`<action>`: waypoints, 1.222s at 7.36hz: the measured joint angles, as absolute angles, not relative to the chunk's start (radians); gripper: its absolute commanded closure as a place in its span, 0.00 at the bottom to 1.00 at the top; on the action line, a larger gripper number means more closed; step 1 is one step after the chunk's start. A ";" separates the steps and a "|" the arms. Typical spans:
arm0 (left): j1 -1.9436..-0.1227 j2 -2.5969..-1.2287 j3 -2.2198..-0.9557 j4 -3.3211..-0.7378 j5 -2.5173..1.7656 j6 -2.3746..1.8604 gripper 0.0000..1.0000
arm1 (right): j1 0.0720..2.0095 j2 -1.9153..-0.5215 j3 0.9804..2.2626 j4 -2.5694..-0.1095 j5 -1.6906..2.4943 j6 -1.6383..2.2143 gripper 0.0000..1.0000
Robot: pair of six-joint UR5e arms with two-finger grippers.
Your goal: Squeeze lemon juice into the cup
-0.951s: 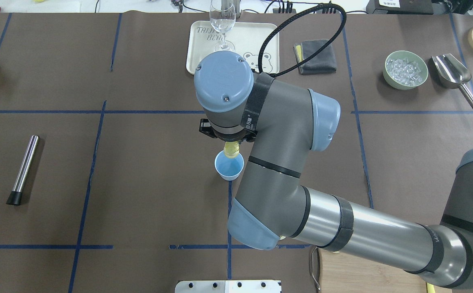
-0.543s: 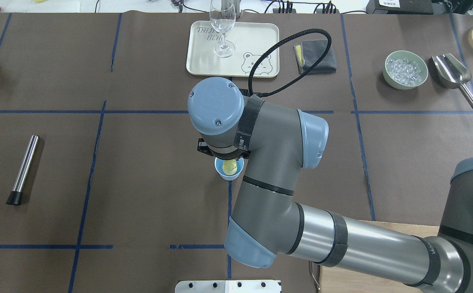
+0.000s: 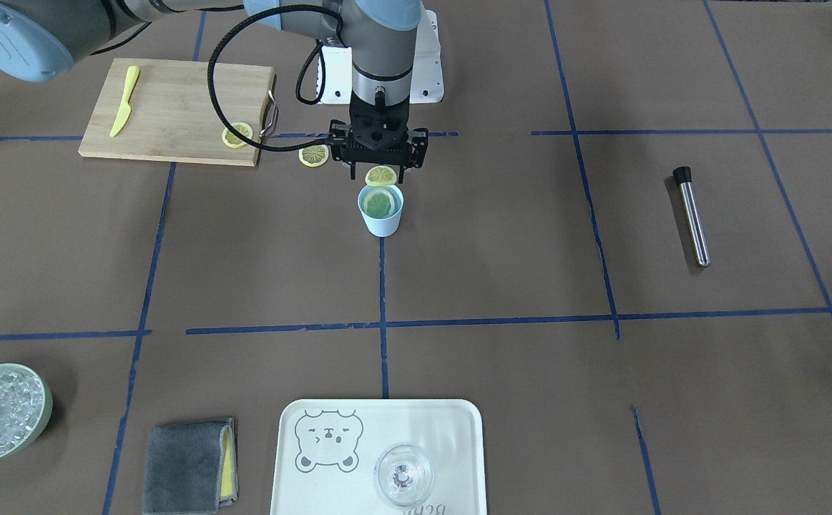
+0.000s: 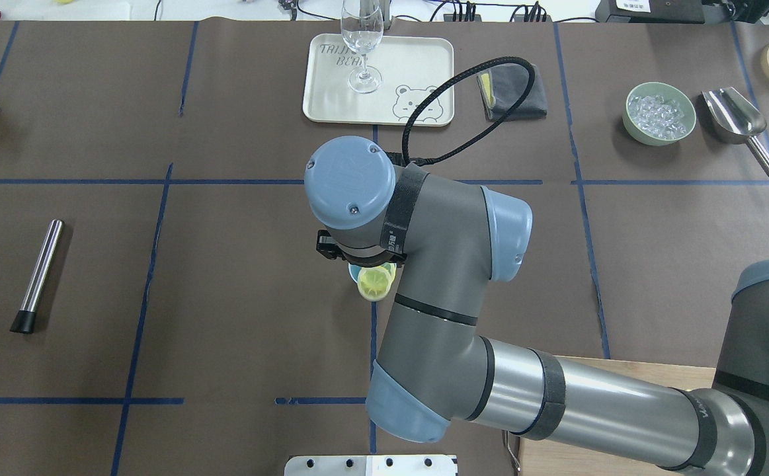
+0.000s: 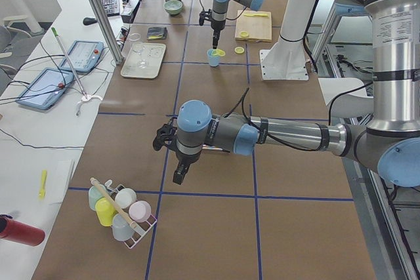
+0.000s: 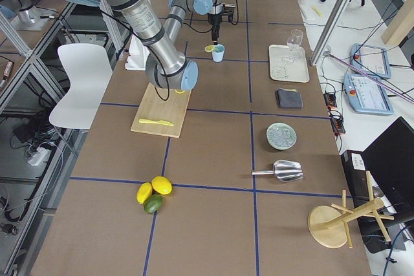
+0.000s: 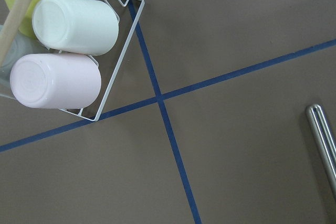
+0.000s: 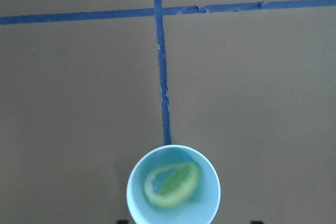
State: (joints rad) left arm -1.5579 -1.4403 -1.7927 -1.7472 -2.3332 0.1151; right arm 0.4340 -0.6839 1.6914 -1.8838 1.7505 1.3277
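Hovering over cup (image 3: 380, 214): right gripper (image 3: 378, 172), fingers spread apart
Lemon (image 8: 172, 184): one slice inside cup
Left gripper (image 5: 178, 176): fingers, cannot tell

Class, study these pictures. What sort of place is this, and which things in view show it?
Probably a robotics lab staged as a drinks bench: a paper-covered table gridded with blue tape, the robot's right arm and left arm reaching over it, and operators' tablets along the side.
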 measured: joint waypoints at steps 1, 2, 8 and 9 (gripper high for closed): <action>-1.558 -1.440 -1.792 -1.747 -2.333 0.115 0.00 | 0.434 -0.684 1.692 -1.884 1.750 1.324 0.00; -1.558 -1.440 -1.792 -1.747 -2.333 0.115 0.00 | 0.434 -0.684 1.693 -1.884 1.750 1.321 0.00; -1.555 -1.454 -1.771 -1.752 -2.335 0.110 0.00 | 0.602 -0.815 1.812 -1.881 1.860 1.000 0.00; -1.555 -1.457 -1.770 -1.753 -2.334 0.109 0.00 | 0.669 -0.871 1.847 -1.881 1.914 0.885 0.00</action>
State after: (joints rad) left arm -1.5555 -1.4569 -1.7700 -1.7528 -2.3344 0.1092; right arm 0.6686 -0.8705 1.8475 -1.8810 1.9136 0.8848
